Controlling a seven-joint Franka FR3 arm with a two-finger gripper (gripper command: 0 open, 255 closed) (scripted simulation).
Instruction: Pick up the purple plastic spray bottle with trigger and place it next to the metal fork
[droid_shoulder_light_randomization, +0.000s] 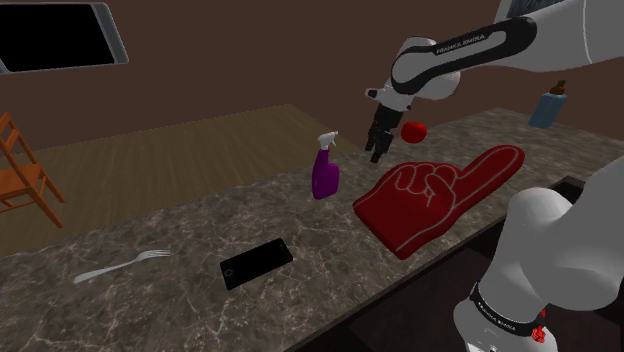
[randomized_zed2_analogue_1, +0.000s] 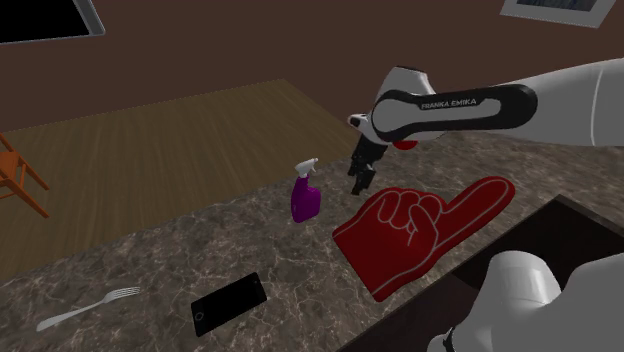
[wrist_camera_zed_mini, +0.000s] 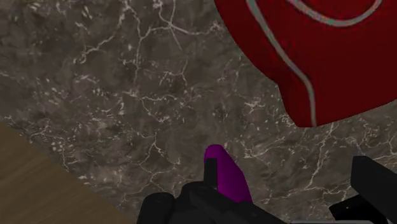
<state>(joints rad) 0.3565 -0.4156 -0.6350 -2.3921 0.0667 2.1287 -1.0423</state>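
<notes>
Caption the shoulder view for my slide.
Gripper hovers over the marble-look counter beside the upright purple spray bottle and a red foam hand; fork lies at the view's lower left.

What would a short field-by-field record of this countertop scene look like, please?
surface: dark marbled countertop
target: purple spray bottle, upright, white trigger, not held
gripper: black gripper, open, raised beside the bottle, not touching it
destination: fork, lying flat towards the shoulder view's left
others: black phone between fork and bottle; red foam hand lying flat on the bottle's other side
</notes>
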